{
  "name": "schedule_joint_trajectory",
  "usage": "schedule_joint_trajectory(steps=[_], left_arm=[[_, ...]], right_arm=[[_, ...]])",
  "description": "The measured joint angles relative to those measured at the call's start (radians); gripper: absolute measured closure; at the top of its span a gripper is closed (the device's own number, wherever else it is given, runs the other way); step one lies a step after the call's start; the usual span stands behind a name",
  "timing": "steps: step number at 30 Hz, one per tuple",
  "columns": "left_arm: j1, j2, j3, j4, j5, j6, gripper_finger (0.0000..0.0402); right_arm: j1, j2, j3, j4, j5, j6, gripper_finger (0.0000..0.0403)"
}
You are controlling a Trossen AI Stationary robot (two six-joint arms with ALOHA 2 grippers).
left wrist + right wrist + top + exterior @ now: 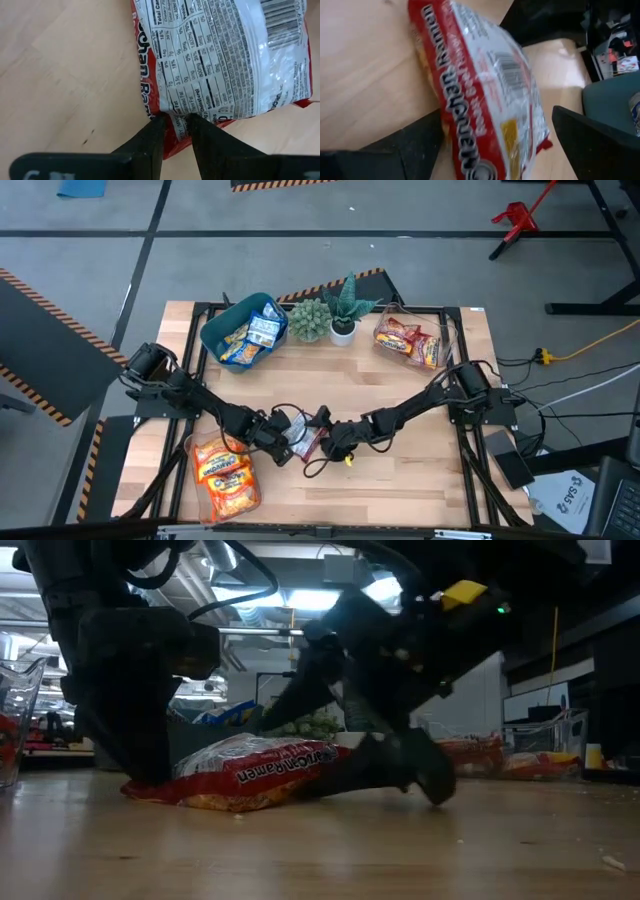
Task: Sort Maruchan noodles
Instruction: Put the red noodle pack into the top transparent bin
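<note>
One red Maruchan packet [300,437] lies on the table's near middle, its white printed back up. In the low view the packet [250,772] rests on the wood. My left gripper [277,431] comes from the table's left and is shut on the packet's edge. My right gripper [335,442] comes from the right. It is open, with one finger on each side of the packet [485,95]. More packets sit in the containers. My left gripper [176,120] pinches the packet's red edge seam [175,131] near a corner, between its two fingers. It comes slanting down from the table's left. The packet lies on the table. My right gripper [497,120]: one finger [422,142] stands close against the packet's side; I cannot tell whether it touches.
A clear tub of orange packets [225,475] stands at the near left. A teal bin with blue-yellow packets [245,332] is at the far left. A clear tub with red packets [410,342] is at the far right. Two potted plants [328,315] stand between them.
</note>
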Motion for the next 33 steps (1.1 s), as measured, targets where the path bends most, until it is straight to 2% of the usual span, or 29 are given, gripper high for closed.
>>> schedule_joint_trajectory(steps=[4,9,13,17,21,23,26,30,33], left_arm=[[0.001,0.0,-0.001,0.01,0.01,0.011,0.0312],[0.001,0.001,-0.002,0.086,0.013,0.052,0.0312],[0.001,-0.01,-0.005,0.133,0.026,0.07,0.0312],[0.001,-0.045,-0.006,0.133,0.027,0.054,0.0312],[0.001,-0.113,-0.006,0.123,0.015,0.05,0.0312],[0.002,-0.161,-0.006,0.119,0.004,0.049,0.0312],[0.0,-0.256,-0.001,0.121,-0.05,0.051,0.0312],[-0.014,-0.387,-0.001,0.112,-0.17,0.059,0.0312],[-0.046,-0.467,-0.001,0.115,-0.284,0.081,0.0312]], right_arm=[[-0.005,0.036,0.049,0.002,-0.001,0.003,0.0058],[-0.005,0.046,0.069,-0.017,0.009,0.012,0.0104],[-0.003,0.046,0.069,-0.04,0.067,0.082,0.0167],[-0.004,0.044,0.068,-0.066,0.08,0.163,0.0245],[0.02,0.029,0.066,-0.097,0.18,0.199,0.031],[0.035,0.014,0.064,-0.117,0.22,0.21,0.0314],[0.046,-0.016,0.061,-0.146,0.228,0.236,0.0314],[0.048,-0.087,0.065,-0.25,0.277,0.315,0.0314],[0.048,-0.132,0.06,-0.392,0.376,0.385,0.031]])
